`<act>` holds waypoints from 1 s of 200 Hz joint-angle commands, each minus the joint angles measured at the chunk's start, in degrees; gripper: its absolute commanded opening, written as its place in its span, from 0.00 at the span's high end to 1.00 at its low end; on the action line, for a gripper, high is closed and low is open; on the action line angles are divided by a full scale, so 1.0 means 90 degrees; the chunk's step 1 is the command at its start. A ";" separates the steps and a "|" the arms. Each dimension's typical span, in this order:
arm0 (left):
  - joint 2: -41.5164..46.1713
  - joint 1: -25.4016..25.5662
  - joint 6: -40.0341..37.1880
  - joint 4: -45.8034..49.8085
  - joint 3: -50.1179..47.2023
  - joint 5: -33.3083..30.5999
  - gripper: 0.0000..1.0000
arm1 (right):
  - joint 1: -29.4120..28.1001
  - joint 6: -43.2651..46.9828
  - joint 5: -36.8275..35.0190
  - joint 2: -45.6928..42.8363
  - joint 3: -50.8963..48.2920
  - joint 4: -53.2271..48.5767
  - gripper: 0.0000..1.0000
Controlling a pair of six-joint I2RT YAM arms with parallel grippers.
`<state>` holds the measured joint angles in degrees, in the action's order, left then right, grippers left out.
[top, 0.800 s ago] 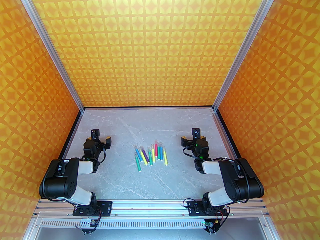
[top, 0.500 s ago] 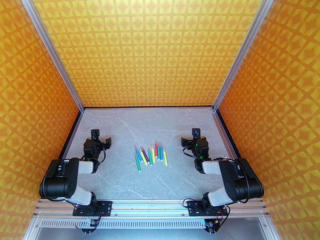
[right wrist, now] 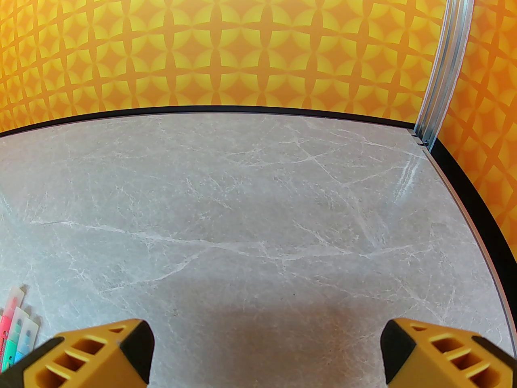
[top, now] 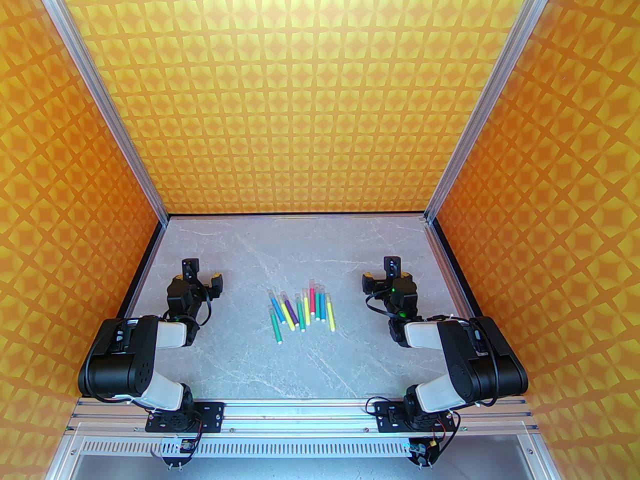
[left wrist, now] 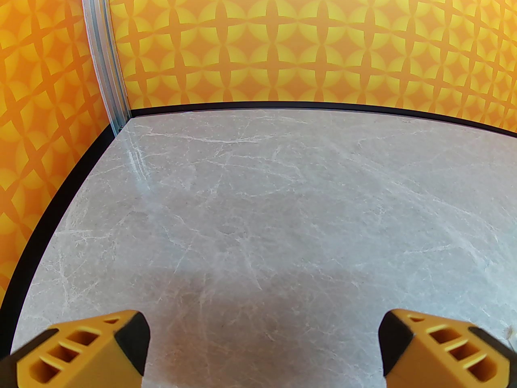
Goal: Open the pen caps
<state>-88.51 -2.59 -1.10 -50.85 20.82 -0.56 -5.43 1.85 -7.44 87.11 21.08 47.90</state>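
Observation:
Several pens (top: pixel 301 310) with green, blue, yellow, purple and pink-red barrels lie side by side at the table's middle. Their translucent whitish pen caps (top: pixel 312 285) sit on the far ends, still on the barrels. My left gripper (top: pixel 203 274) rests left of the cluster, open, with nothing between its yellow fingers (left wrist: pixel 87 350). To the right of the pens my right gripper (top: pixel 380 273) is also open and holds nothing. In the right wrist view, three capped pen ends (right wrist: pixel 18 309) peek in at the lower left beside the left finger (right wrist: pixel 93 356).
The grey marble table (top: pixel 250 358) is boxed in by orange patterned walls (top: pixel 320 93) on three sides, with aluminium posts (left wrist: pixel 106 51) at the far corners. An aluminium rail (top: pixel 300 410) carrying the arm bases runs along the near edge.

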 commanded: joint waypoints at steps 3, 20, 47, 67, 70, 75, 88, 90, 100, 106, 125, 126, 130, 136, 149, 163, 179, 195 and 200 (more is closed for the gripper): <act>-0.0039 -0.0044 0.0030 -0.0043 0.0106 -0.0101 0.01 | 0.0037 0.0058 0.0075 0.0078 0.0121 0.0231 0.02; -0.0024 -0.0034 0.0015 -0.0045 0.0108 -0.0097 0.01 | 0.0037 0.0068 0.0060 0.0080 0.0105 0.0252 0.02; 0.0229 -0.0034 0.0108 0.0083 0.0061 -0.0292 0.01 | 0.0037 -0.0038 -0.0208 -0.0151 0.0308 -0.0293 0.01; 0.0420 -0.0034 0.0123 0.0121 0.0001 -0.0408 0.01 | 0.0038 -0.0056 -0.0298 -0.0375 0.0452 -0.0779 0.02; 0.0456 -0.0034 0.0132 0.0149 -0.0010 -0.0429 0.01 | 0.0037 -0.0072 -0.0326 -0.0419 0.0492 -0.0888 0.02; 0.0517 -0.0034 0.0137 0.0202 -0.0009 -0.0445 0.01 | 0.0042 -0.0102 -0.0367 -0.0504 0.0569 -0.1122 0.02; 0.0697 -0.0035 0.0176 0.0466 0.0030 -0.0552 0.01 | 0.0042 -0.0198 -0.0432 -0.0680 0.0769 -0.1684 0.02; 0.0724 -0.0034 0.0182 0.0521 0.0048 -0.0565 0.01 | 0.0038 -0.0203 -0.0437 -0.0688 0.0796 -0.1761 0.02; 0.0883 -0.0031 0.0224 0.0852 0.0129 -0.0620 0.01 | 0.0040 -0.0252 -0.0426 -0.0756 0.0927 -0.2116 0.02; 0.0990 -0.0025 0.0263 0.1127 0.0211 -0.0648 0.01 | 0.0032 -0.0285 -0.0423 -0.0781 0.1011 -0.2326 0.01; 0.1320 -0.0024 0.0539 0.2195 0.0554 -0.0682 0.01 | 0.0019 -0.0459 -0.0433 -0.0858 0.1288 -0.3057 0.02; 0.1339 -0.0024 0.0556 0.2247 0.0566 -0.0686 0.01 | 0.0018 -0.0469 -0.0433 -0.0864 0.1304 -0.3096 0.01; 0.1389 -0.0016 0.0601 0.2434 0.0632 -0.0682 0.01 | 0.0011 -0.0513 -0.0449 -0.0891 0.1357 -0.3248 0.01; 0.1485 0.0012 0.0643 0.2629 0.0690 -0.0687 0.01 | 0.0008 -0.0645 -0.0455 -0.0940 0.1471 -0.3581 0.02; 0.1693 0.0095 0.0632 0.2802 0.0715 -0.0680 0.01 | -0.0026 -0.0792 -0.0374 -0.1061 0.1718 -0.4238 0.02; 0.1886 0.0179 0.0661 0.3204 0.0827 -0.0682 0.01 | -0.0123 -0.0958 -0.0503 -0.1184 0.2046 -0.5068 0.03; 0.2051 0.0233 0.0803 0.3901 0.1103 -0.0669 0.01 | -0.0218 -0.1085 -0.0524 -0.1250 0.2400 -0.5907 0.03; 0.2207 0.0354 0.0816 0.4513 0.1328 -0.0639 0.01 | -0.0318 -0.1172 -0.0535 -0.1192 0.2800 -0.6751 0.04; 0.2265 0.0402 0.0814 0.4670 0.1387 -0.0636 0.01 | -0.0346 -0.1195 -0.0509 -0.1168 0.2887 -0.6976 0.05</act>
<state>-70.35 -0.51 4.56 -20.78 30.00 -5.69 -7.29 -5.96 -11.14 77.10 42.46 1.10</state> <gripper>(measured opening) 0.991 0.963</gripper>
